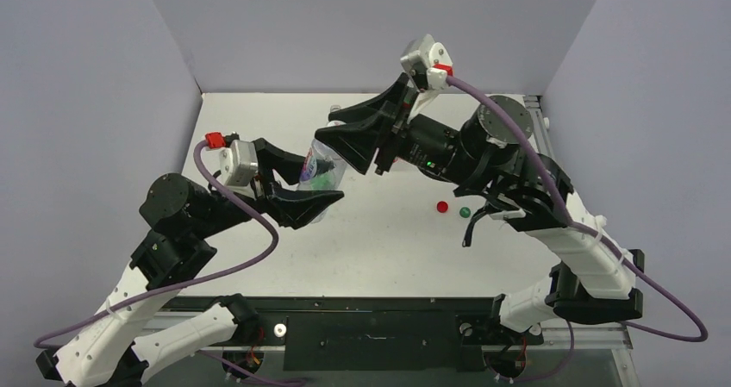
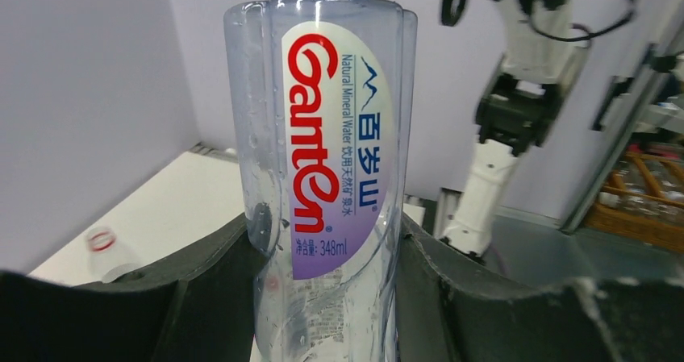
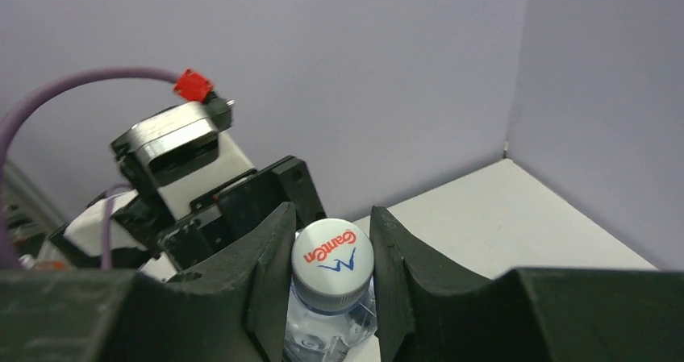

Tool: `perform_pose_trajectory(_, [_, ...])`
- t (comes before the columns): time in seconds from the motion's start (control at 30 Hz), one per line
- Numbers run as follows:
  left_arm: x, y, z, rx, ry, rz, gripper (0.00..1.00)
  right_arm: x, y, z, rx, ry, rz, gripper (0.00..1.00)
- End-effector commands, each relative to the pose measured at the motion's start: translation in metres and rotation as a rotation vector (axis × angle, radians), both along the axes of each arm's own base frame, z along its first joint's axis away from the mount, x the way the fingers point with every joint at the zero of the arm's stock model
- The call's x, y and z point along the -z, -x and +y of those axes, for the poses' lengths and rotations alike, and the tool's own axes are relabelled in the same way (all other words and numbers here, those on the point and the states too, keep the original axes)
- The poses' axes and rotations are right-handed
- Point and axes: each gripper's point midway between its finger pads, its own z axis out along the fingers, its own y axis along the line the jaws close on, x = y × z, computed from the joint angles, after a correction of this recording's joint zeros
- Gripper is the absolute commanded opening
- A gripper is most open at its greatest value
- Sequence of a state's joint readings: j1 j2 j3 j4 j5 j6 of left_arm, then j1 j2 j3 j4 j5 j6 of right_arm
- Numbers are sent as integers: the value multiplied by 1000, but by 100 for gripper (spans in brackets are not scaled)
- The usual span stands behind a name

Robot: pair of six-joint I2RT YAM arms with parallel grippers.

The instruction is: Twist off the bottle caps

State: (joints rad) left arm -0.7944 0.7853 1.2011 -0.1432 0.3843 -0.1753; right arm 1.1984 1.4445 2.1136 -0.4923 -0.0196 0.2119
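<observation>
A clear pale-blue bottle (image 1: 324, 170) with a white and purple Ganten label (image 2: 335, 148) is held off the table between both arms. My left gripper (image 1: 312, 187) is shut on the bottle's lower body, and its black fingers (image 2: 202, 297) press both sides. The bottle's whitish cap (image 3: 332, 259) carries a red and blue logo. My right gripper (image 3: 332, 275) is shut on this cap from the side, and it also shows in the top view (image 1: 346, 139). A loose red cap (image 1: 442, 206) and a loose green cap (image 1: 465, 212) lie on the table to the right.
In the left wrist view, the neck of another clear bottle with a red ring (image 2: 102, 243) shows low on the table at the left. Purple-grey walls close the table on three sides. My right arm (image 2: 516, 96) stands to the right of the held bottle.
</observation>
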Motion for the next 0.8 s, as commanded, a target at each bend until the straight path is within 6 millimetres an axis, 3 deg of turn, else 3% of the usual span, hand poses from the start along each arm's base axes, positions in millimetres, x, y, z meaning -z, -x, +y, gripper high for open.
perform_pose_trajectory(0.0, [-23,54,-13,320,39,49,30,-9,65,-6,-367,9,-105,0])
perform_pose_trajectory(0.07, [-23,61,-15,371,29,63,29,-9,74,-10,-422,4,-113,0])
perform_pose_trajectory(0.17, [-20,59,-16,365,21,63,28,-10,71,-17,-407,9,-111,0])
perform_pose_trajectory(0.23, [-18,52,-15,324,22,60,27,-13,53,-23,-289,-4,-90,28])
perform_pose_trajectory(0.27, [-14,47,-16,300,14,50,27,-15,31,-26,-161,-21,-64,51])
perform_pose_trajectory(0.3, [-14,40,-14,255,15,27,27,-17,26,-30,-107,-35,-53,64])
perform_pose_trajectory(0.33, [-11,33,-13,214,9,22,26,-18,2,-38,51,-53,-30,75])
perform_pose_trajectory(0.4, [-5,18,-11,133,-8,-20,26,-18,-17,-47,210,-78,1,79])
perform_pose_trajectory(0.47, [-2,5,-7,53,-20,-63,26,-17,-21,-47,273,-94,20,80])
perform_pose_trajectory(0.6, [6,-19,3,-91,-46,-137,26,-6,-28,-32,340,-67,68,81])
perform_pose_trajectory(0.77, [7,-36,13,-207,-62,-199,25,-2,-34,-27,372,-60,106,71])
